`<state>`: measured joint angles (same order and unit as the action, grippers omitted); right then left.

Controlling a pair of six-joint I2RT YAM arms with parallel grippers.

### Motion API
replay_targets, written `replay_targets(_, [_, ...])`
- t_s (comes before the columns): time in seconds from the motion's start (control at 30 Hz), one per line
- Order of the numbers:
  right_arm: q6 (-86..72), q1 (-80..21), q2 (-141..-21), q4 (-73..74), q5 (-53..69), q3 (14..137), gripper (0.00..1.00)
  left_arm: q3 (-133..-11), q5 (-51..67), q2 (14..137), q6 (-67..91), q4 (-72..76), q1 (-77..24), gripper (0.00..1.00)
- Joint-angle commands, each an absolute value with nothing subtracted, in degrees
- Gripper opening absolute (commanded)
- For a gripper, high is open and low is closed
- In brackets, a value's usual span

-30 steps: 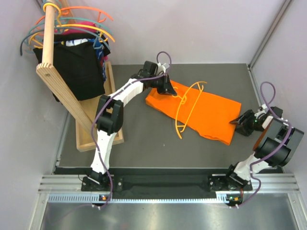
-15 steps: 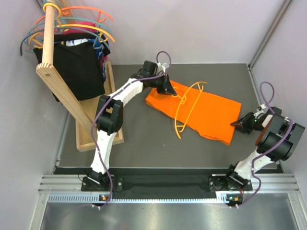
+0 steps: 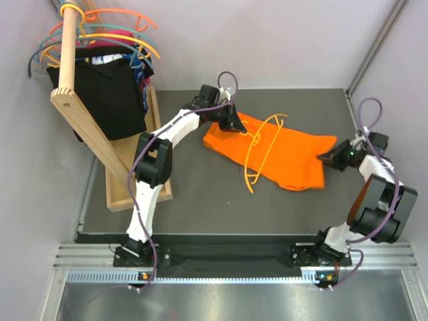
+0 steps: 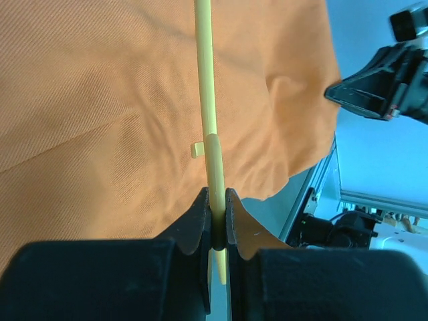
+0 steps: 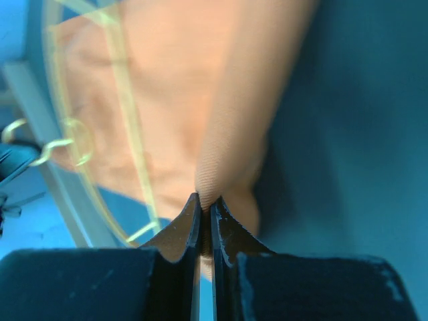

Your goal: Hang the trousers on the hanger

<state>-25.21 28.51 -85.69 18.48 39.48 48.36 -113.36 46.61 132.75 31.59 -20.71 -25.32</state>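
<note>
A slanted wooden garment rack [image 3: 80, 107] stood at the far left on a shallow wooden base tray [image 3: 137, 190]. Its pole carried coral-orange and teal plastic hangers [image 3: 124, 30] and a hanging black fabric garment [image 3: 107, 93].

The left arm reached from the near edge to the far centre of the dark grey table surface [image 3: 187, 200]. The left gripper [image 4: 215, 200] had its jaws nearly together, clamped on the curved hook of the thin amber-yellow plastic hanger [image 4: 207, 100]. The left wrist view showed the rod passing between the fingertips, with a small tab on it just beyond them.

The large bright orange soft fabric trousers [image 3: 294, 160] lay folded and mostly flat on the table, right of centre and in its far half. The hanger was held over the trousers across their middle. Its near end extended past the cloth's near edge over the bare surface.

The right gripper [image 5: 206, 204] was at the right edge of the trousers. Its jaws were pressed narrow, pinching a fold of the orange cloth. The fabric rose in a slight ridge from the fingertips.
</note>
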Motion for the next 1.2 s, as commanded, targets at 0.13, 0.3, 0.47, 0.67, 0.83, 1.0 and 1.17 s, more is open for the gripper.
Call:
replay_targets(0.13, [-39.4,5.1,-83.5,9.2,40.0,59.8,0.0,-114.4,46.1,130.6,33.7,-18.5,-25.8,0.0])
replay_targets(0.3, [-45.2,-2.3,-89.5,3.1,36.2,62.8,0.0,-113.5,44.0,128.2,35.5,-17.6,-25.8,0.0])
replay_targets(0.47, [-48.3,-5.7,-97.2,-2.4,37.1,63.0,0.0,-113.5,43.1,128.4,37.9,-16.7,-25.8,0.0])
replay_targets(0.67, [-46.7,-5.8,-101.1,-6.1,37.3,62.1,0.0,-113.5,41.9,127.8,39.5,-16.3,-25.9,0.0])
replay_targets(0.83, [-51.6,-7.8,-104.3,-11.6,36.4,60.8,0.0,-110.1,41.0,125.5,41.4,-12.1,-26.7,0.0])
replay_targets(1.0, [-51.3,-9.6,-107.5,-10.0,32.6,61.5,0.0,-111.1,41.3,124.1,42.7,-11.3,-27.4,0.0])
replay_targets(1.17, [-45.2,-10.0,-108.8,-5.5,31.0,62.3,0.0,-114.9,42.4,124.8,42.5,-13.7,-27.5,0.0])
